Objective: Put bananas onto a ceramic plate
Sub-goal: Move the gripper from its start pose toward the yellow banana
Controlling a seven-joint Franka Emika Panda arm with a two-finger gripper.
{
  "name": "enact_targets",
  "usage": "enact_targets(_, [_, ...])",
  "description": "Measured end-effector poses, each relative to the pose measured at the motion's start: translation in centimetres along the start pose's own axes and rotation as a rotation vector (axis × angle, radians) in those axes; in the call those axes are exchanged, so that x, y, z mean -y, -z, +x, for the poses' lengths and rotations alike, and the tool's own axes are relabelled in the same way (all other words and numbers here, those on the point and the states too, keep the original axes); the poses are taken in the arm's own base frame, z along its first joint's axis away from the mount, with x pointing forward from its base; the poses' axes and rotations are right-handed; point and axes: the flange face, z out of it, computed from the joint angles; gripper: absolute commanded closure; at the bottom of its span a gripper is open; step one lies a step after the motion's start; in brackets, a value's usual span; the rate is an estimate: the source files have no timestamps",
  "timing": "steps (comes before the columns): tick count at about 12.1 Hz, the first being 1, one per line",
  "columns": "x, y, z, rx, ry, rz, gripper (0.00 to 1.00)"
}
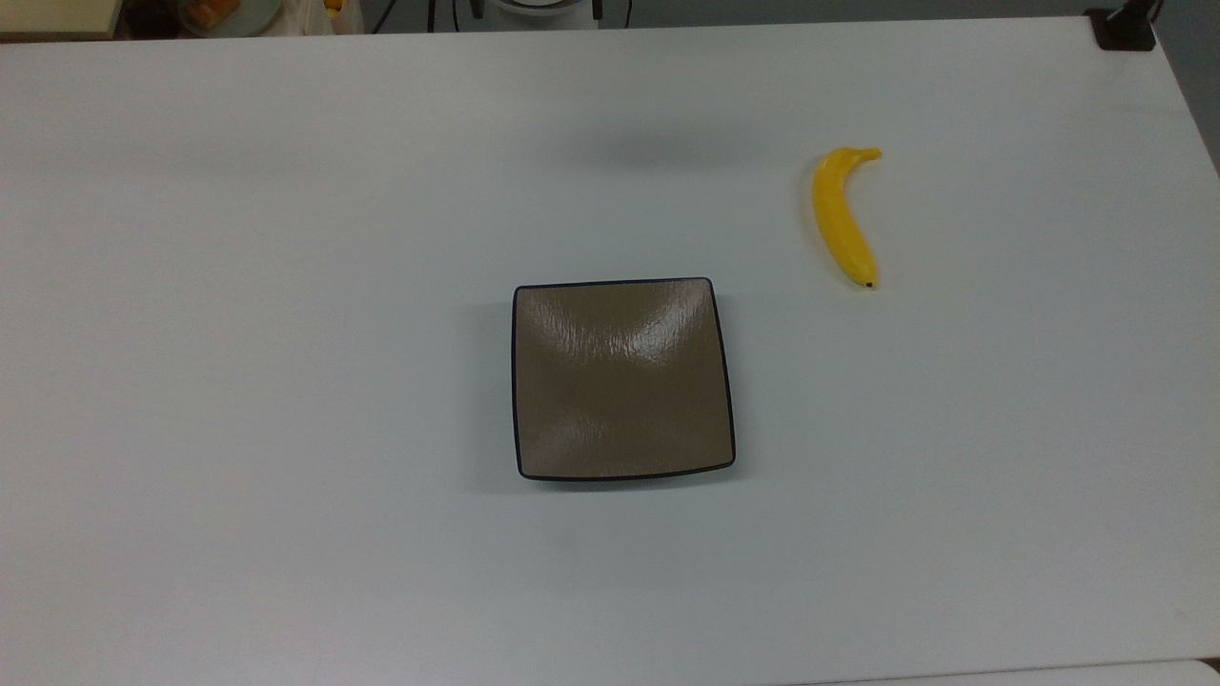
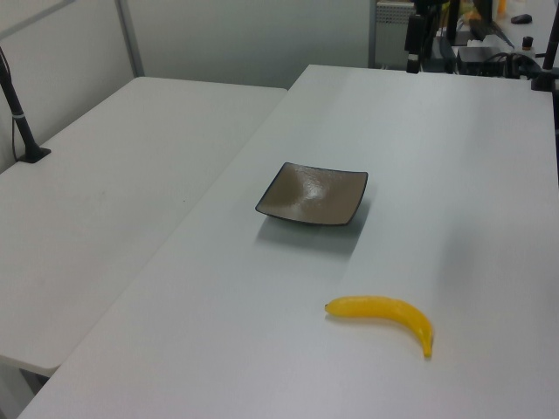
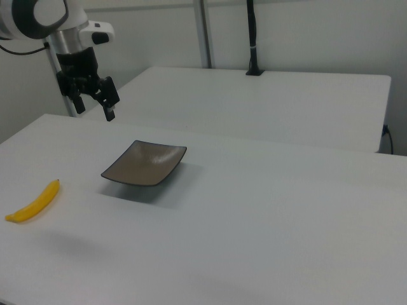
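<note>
nearest the lens in the left view: the banana [image 2: 384, 312], flat on the white worktop [image 2: 454, 192], well apart from the ceramic plate [image 2: 313, 194] and off the plate's right in the top view. looks light, stiff, smooth-skinned, likely slippery; best pinched across the thick middle, away from the tapering stem and dark tip. plate bare, so nothing placed yet. in the right view: the tool [image 3: 93, 105] hanging in the air beyond the plate, fingers spread, holding nothing. from the top view: the banana's full curve [image 1: 841, 215] and the plate's square outline [image 1: 519, 381].
</note>
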Motion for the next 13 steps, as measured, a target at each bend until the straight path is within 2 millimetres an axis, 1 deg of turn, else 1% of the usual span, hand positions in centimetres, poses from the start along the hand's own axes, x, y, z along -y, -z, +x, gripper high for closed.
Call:
enact_targets(9, [0.5, -0.6, -0.1, 0.011, 0.024, -0.001, 0.00])
enact_targets(10, [0.8, -0.8, -0.2, 0.016, 0.030, -0.001, 0.00])
enact_targets(13, [3.4, -1.1, -0.6, 0.022, 0.075, 0.001, 0.00])
